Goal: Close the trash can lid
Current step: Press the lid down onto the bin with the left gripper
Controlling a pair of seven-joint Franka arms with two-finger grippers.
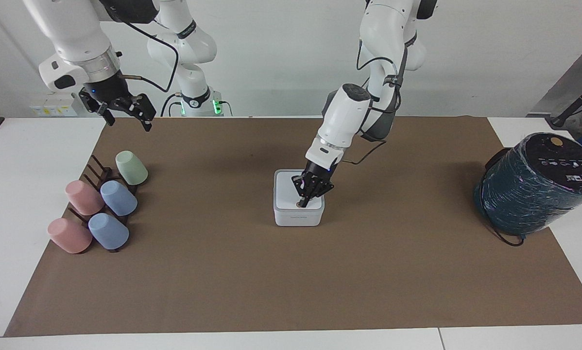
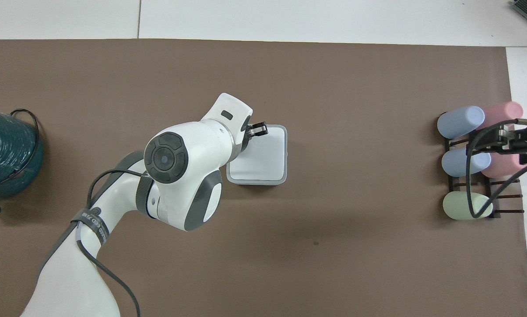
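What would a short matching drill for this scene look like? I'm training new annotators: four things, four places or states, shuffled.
Things:
1. lid
2. left gripper
3. right gripper
4. green cup

Places or states:
A. on the rack, the cup nearest the robots
B. shut, fingertips on the lid's edge farthest from the robots
C. lying flat on the trash can
D. raised near the cup rack, waiting

Pairs: 1-C, 2-B, 3-D, 4-A
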